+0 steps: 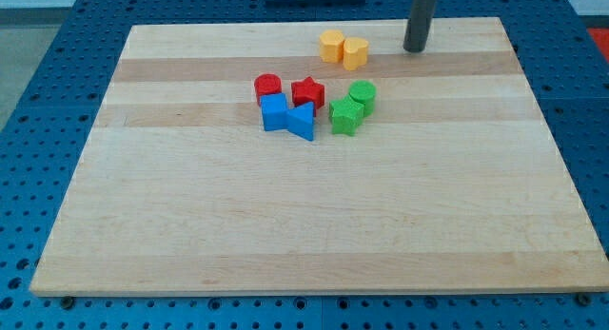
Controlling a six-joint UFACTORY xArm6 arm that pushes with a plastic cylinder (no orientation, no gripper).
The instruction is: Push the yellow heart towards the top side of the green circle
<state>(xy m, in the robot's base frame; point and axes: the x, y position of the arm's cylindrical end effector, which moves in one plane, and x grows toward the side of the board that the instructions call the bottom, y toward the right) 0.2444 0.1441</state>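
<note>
a wooden board (314, 216) on a blue pegboard. my tip (414, 49), a bare rod holding nothing, stands right of the yellow heart (356, 53). the green circle (363, 95) lies below-left of it.

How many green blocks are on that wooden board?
2, touching each other right of the board's centre: the green circle nearer the view's top and the green star just below-left. Nothing seems hidden behind them.

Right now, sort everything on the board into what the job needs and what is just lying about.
Needed:
yellow heart block
green circle block
my tip, at the view's right of the heart, apart from it

Lying about:
yellow hexagon block
green star block
red circle block
red star block
two blue blocks
</note>
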